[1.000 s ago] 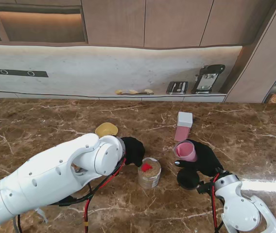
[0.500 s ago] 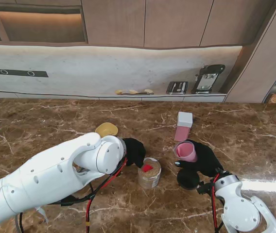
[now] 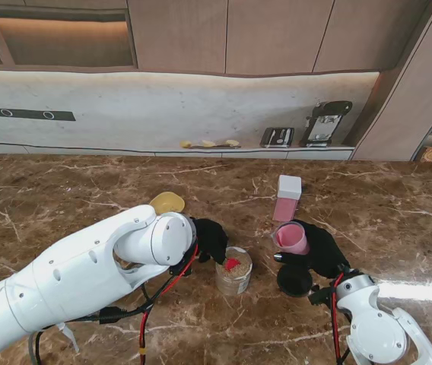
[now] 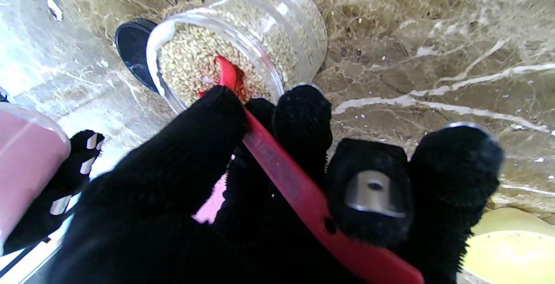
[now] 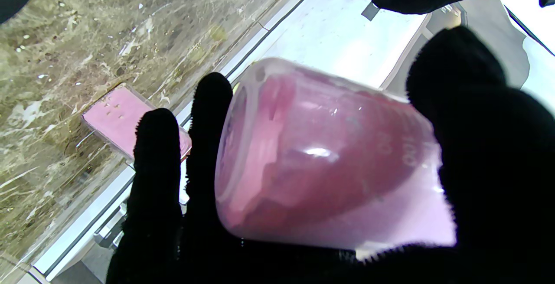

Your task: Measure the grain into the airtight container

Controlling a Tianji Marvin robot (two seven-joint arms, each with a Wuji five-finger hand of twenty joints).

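Two robot hands clamped: scoop (image 4: pixel 277 162), cup (image 5: pixel 329 162)

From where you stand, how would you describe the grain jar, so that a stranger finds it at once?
On the brown marble table, look between the two black-gloved hands, near the middle and close to me. There stands a clear round jar, open and nearly full of tan grain, with the left hand dipping a red scoop into it. The pink cup and the yellow bowl nearby show no grain.
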